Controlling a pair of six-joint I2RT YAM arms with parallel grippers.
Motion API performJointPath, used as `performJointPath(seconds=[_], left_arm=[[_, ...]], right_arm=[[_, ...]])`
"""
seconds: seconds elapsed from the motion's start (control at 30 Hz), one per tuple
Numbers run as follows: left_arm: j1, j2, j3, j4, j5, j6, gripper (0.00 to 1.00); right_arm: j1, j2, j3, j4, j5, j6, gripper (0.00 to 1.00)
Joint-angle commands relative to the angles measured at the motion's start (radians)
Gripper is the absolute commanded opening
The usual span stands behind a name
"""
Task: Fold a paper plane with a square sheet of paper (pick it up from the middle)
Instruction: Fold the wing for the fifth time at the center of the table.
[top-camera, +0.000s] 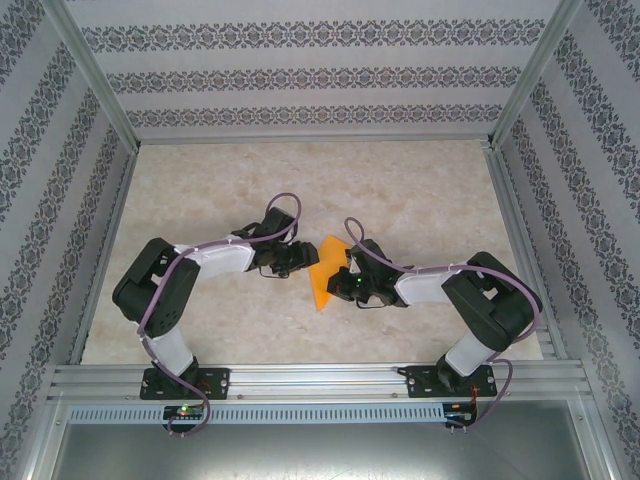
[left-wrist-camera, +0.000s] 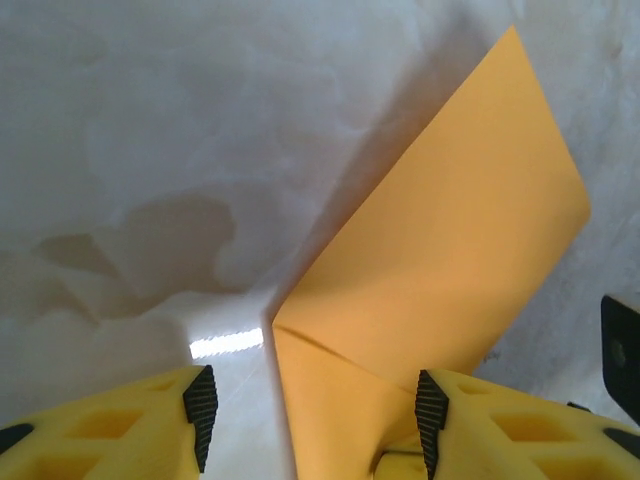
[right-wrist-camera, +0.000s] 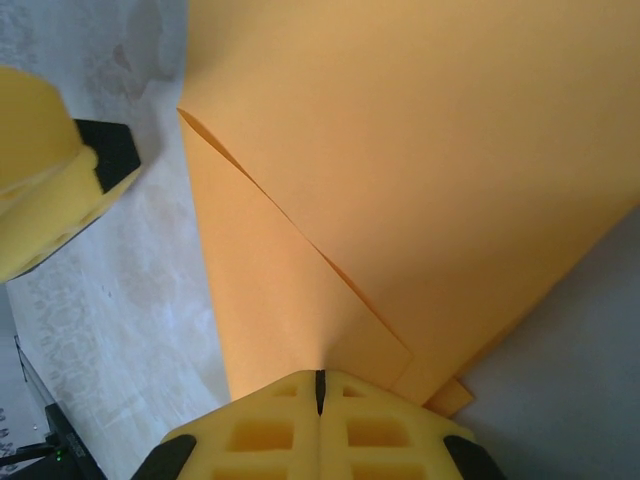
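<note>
The orange square sheet of paper (top-camera: 326, 274) stands lifted off the table between both grippers, folded into layered flaps with a diagonal crease. In the right wrist view my right gripper (right-wrist-camera: 320, 385) is shut on the lower edge of the paper (right-wrist-camera: 420, 150). In the left wrist view my left gripper (left-wrist-camera: 316, 415) is open, and a folded flap of the paper (left-wrist-camera: 450, 230) lies between its pads, close against the right pad (left-wrist-camera: 431, 410). From above, the left gripper (top-camera: 302, 262) is at the sheet's left edge and the right gripper (top-camera: 346, 280) at its right.
The pale marble-patterned table (top-camera: 400, 190) stretches behind the arms. Patterned walls and metal posts enclose it on three sides. An aluminium rail (top-camera: 320, 380) with both arm bases runs along the near edge. A left finger (right-wrist-camera: 50, 190) shows in the right wrist view.
</note>
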Motion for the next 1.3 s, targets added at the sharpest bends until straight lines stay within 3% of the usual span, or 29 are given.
performJointPath(seconds=[0.0, 0.7, 1.27], left_arm=[[-0.028, 0.041, 0.012, 0.080, -0.005, -0.055, 0.57], [-0.042, 0.044, 0.080, 0.077, 0.065, -0.034, 0.54], [-0.071, 0.011, 0.081, -0.114, -0.003, 0.097, 0.35]], right_arm=[[-0.011, 0.009, -0.034, -0.040, 0.006, -0.010, 0.00], [-0.027, 0.018, -0.052, -0.017, -0.009, -0.009, 0.00], [-0.046, 0.001, -0.049, -0.002, -0.015, -0.002, 0.00]])
